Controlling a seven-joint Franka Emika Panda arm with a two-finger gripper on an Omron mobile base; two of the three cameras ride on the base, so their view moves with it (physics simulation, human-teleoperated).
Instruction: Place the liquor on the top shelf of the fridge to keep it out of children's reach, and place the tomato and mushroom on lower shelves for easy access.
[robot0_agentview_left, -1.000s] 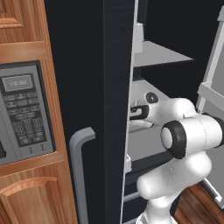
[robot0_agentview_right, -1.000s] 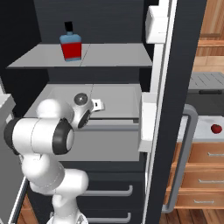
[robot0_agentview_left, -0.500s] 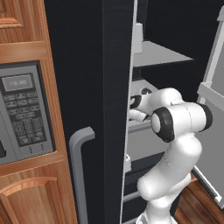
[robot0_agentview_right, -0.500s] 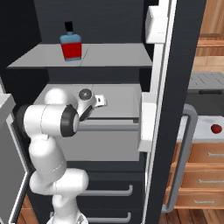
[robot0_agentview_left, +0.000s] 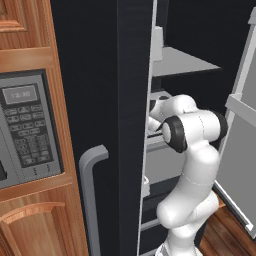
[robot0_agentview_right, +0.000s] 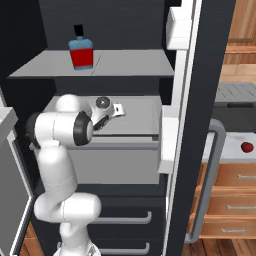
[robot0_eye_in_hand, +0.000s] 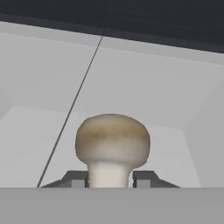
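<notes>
Kitchen scene, rendered: a tall black fridge stands open, with wooden cabinets on either side and a grey microwave set into the woodwork to the fridge's left. Inside the fridge, the top shelf is a thin light grey plate, and the liquor, a squat red bottle with a pale blue shoulder and black cap, stands upright on its left half. Below it lies the lower shelf, a wider grey surface with a raised front lip over a drawer box. The white robot arm reaches into the fridge at this lower level, and its gripper sits over the lower shelf. In the hand view, the mushroom is seen upright against the pale shelf surface, beige cap up, its short stalk between the two dark fingertips. The fingertips sit close on either side of the stalk; whether they press it or have just let go cannot be told. Outside the fridge, to its right, the tomato rests on a grey counter above wooden drawers.
</notes>
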